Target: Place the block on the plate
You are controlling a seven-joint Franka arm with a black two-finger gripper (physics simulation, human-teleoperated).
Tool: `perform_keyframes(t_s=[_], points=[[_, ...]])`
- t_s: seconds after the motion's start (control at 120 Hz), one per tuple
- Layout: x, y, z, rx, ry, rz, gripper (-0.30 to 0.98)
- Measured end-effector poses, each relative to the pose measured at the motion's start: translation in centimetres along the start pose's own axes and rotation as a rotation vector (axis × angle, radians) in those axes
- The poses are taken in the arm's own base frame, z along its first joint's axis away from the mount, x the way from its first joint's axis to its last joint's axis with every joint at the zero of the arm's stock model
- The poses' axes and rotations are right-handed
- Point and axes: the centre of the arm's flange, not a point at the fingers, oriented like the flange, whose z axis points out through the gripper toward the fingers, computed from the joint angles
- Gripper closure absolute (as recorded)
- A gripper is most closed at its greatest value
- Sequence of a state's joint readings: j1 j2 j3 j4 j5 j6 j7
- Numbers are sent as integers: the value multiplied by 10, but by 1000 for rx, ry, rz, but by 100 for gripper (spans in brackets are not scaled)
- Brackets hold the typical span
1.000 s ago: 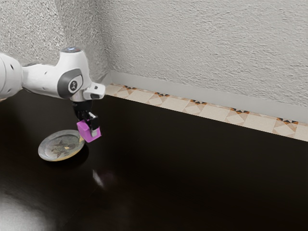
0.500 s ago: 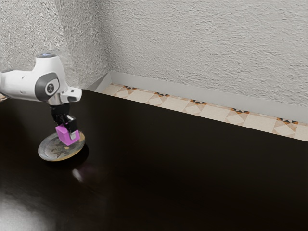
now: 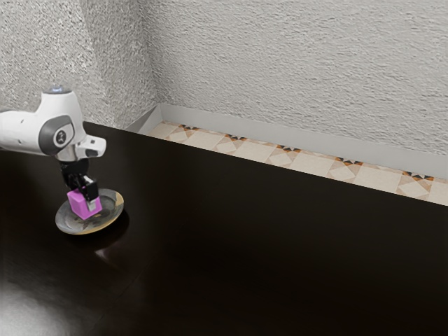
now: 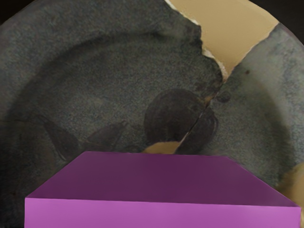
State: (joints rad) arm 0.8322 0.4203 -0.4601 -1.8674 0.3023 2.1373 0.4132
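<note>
As we go down by size, we enter first the wall (image 3: 301,63), pale grey and rough in texture. Next we list the table (image 3: 266,245), black and glossy, with a bright sheen toward the exterior view's lower left; beyond its far edge, a strip of patterned floor tiles (image 3: 259,149) in cream and brown. We record one robot arm (image 3: 21,131), white with dark grey trim, entering from the exterior view's left. Item: one plate (image 3: 117,203), round, mottled dark grey, with tan patches, a dark round figure and a fine line; set on the table. Item: one gripper (image 3: 85,201), black, over the plate, its fingers clamped on the block. Smallest, we note the block (image 3: 77,204), magenta, held above the plate's inner part; whether its underside touches the plate we cannot tell.
</note>
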Motion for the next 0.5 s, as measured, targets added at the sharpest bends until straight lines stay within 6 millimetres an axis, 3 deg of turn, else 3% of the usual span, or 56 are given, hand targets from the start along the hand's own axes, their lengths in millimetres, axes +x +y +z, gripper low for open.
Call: perform_keyframes(t_s=[0.175,0.5], points=[[1,-2,4,5,-5,2,30],[2,-3,-2,10,-1,11,7]])
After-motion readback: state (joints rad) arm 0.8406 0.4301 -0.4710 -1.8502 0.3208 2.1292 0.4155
